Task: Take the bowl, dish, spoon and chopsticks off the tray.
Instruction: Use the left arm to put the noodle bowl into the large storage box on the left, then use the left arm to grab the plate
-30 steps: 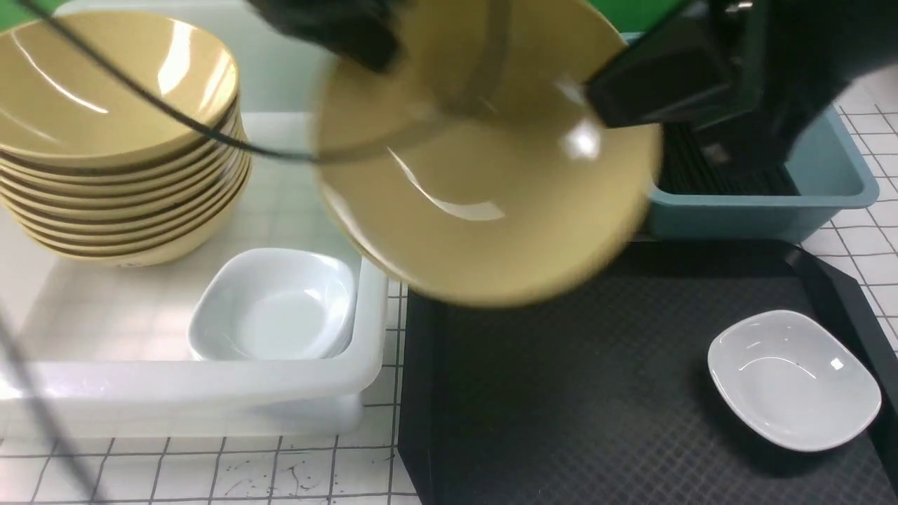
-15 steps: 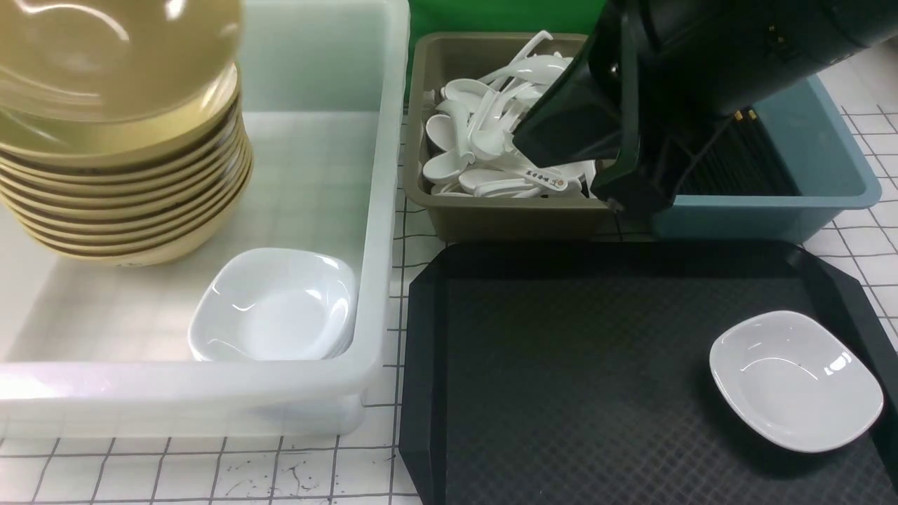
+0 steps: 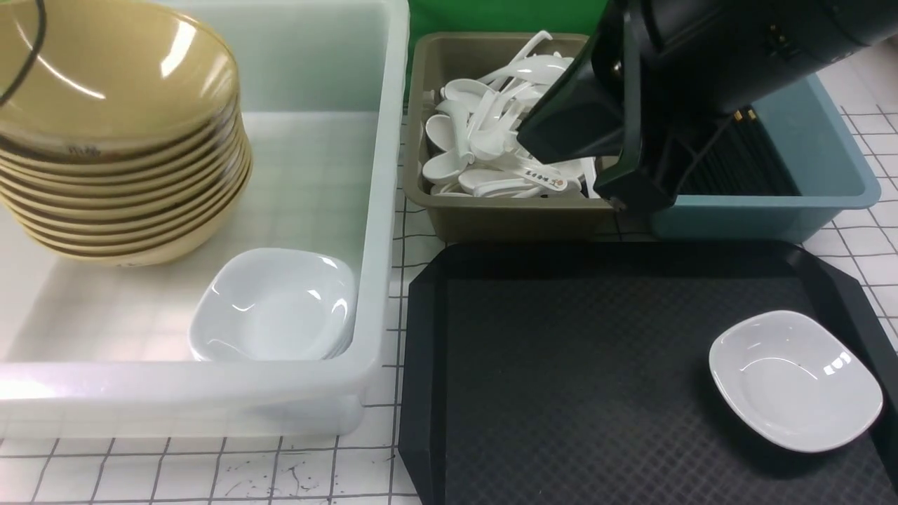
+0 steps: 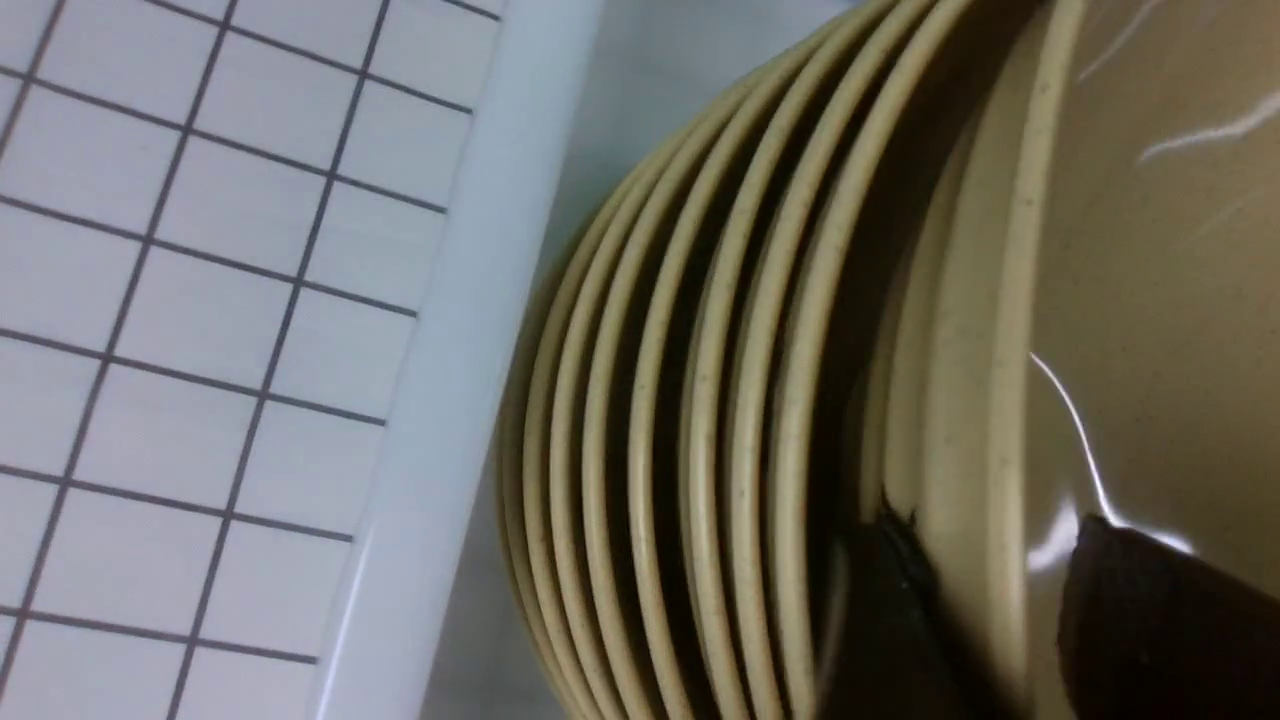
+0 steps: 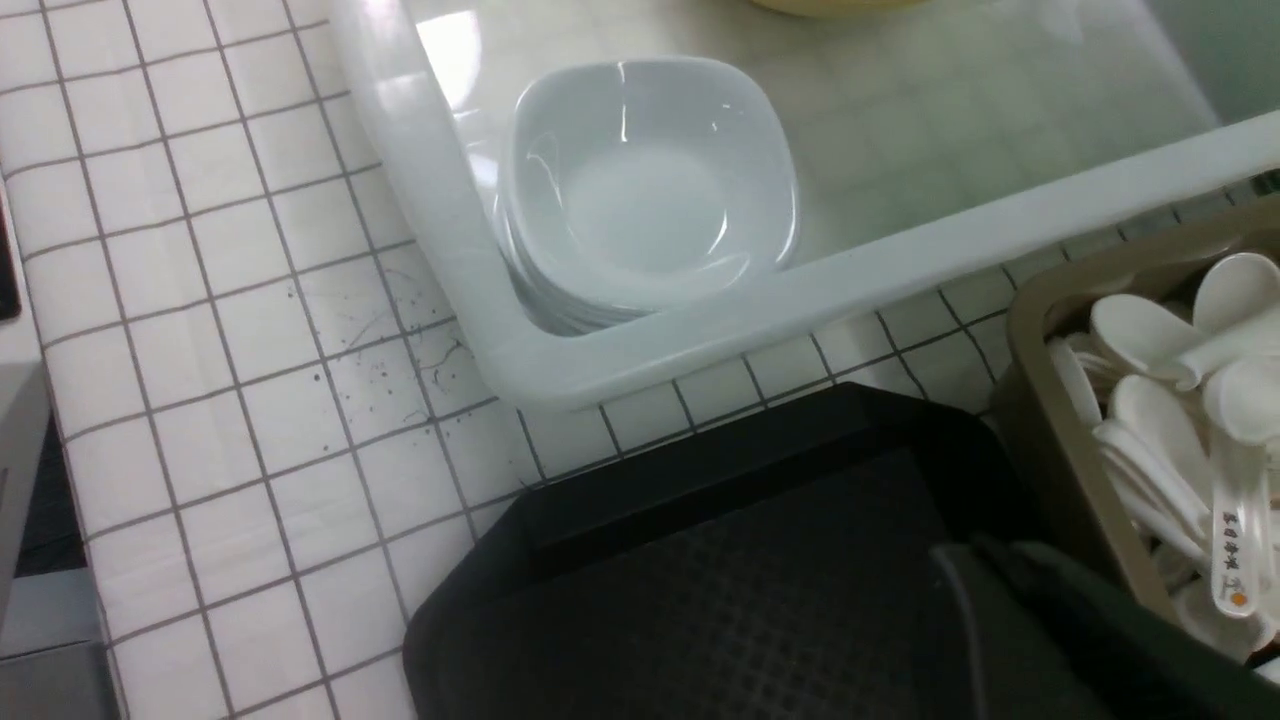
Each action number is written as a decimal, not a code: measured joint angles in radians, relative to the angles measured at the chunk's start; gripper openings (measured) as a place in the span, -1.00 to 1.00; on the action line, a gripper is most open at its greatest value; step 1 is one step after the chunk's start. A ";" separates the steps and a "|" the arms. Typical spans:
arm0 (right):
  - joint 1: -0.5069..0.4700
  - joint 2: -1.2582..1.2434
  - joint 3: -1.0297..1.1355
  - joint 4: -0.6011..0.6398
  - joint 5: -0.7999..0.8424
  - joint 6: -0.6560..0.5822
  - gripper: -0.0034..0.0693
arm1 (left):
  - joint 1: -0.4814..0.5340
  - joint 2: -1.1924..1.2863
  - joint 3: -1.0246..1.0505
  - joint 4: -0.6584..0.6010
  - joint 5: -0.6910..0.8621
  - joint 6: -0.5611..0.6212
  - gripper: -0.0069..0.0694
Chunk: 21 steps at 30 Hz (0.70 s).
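The yellow bowl [image 3: 105,70] sits on top of the stack of matching bowls in the white bin. In the left wrist view my left gripper [image 4: 990,560] straddles this bowl's [image 4: 1150,250] rim with its jaws apart, and a gap shows on the inner side. The white dish [image 3: 795,379] lies at the right end of the black tray [image 3: 561,351]. The red-tipped spoon [image 3: 544,179] lies among white spoons in the olive bin. The chopsticks [image 3: 744,165] are in the blue bin, partly hidden by my right arm. My right gripper [image 5: 975,575] is shut and empty, above the tray's far edge.
The white bin [image 3: 382,210] also holds a stack of white dishes [image 3: 277,305]. The olive bin [image 3: 491,217] and the blue bin [image 3: 831,186] stand behind the tray. My right arm [image 3: 701,63] hangs over both. The table is white with a dark grid.
The yellow bowl travelled from above the tray's left side onto the bowl stack, and my left jaws have parted from its rim. The right arm shifted early on, then held still.
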 joint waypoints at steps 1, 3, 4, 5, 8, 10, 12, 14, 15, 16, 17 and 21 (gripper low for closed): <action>0.000 0.000 0.000 -0.003 0.000 0.000 -0.77 | 0.000 0.000 0.001 0.005 0.000 0.003 0.01; 0.000 0.000 0.000 -0.017 0.000 0.000 -0.77 | -0.001 -0.002 0.002 0.011 0.003 0.006 0.27; 0.000 0.000 0.000 -0.025 0.000 0.001 -0.77 | -0.001 -0.006 0.002 0.022 0.003 0.007 0.32; 0.000 0.000 0.000 -0.036 0.000 0.005 -0.77 | -0.001 -0.013 0.002 0.046 0.003 0.007 0.45; 0.000 0.000 -0.001 -0.092 0.000 0.038 -0.77 | 0.002 -0.034 -0.018 0.090 0.008 0.007 0.69; 0.000 0.000 -0.001 -0.126 0.000 0.060 -0.77 | 0.002 -0.051 -0.051 0.097 0.016 0.006 0.76; 0.000 0.000 -0.001 -0.158 0.000 0.085 -0.77 | 0.002 -0.063 -0.077 0.096 0.032 0.000 0.78; 0.000 0.000 -0.001 -0.188 0.005 0.105 -0.77 | -0.010 -0.101 -0.136 0.083 0.070 -0.028 0.77; 0.000 0.000 -0.001 -0.195 0.010 0.111 -0.77 | -0.017 -0.110 -0.149 0.075 0.077 -0.031 0.76; 0.000 0.000 -0.001 -0.202 0.019 0.124 -0.77 | -0.041 -0.127 -0.163 0.060 0.079 -0.032 0.74; 0.000 0.000 -0.001 -0.220 0.030 0.144 -0.77 | -0.076 -0.144 -0.174 0.043 0.081 -0.031 0.70; 0.000 0.000 0.003 -0.276 0.080 0.205 -0.77 | -0.221 -0.169 -0.183 -0.005 0.087 -0.008 0.62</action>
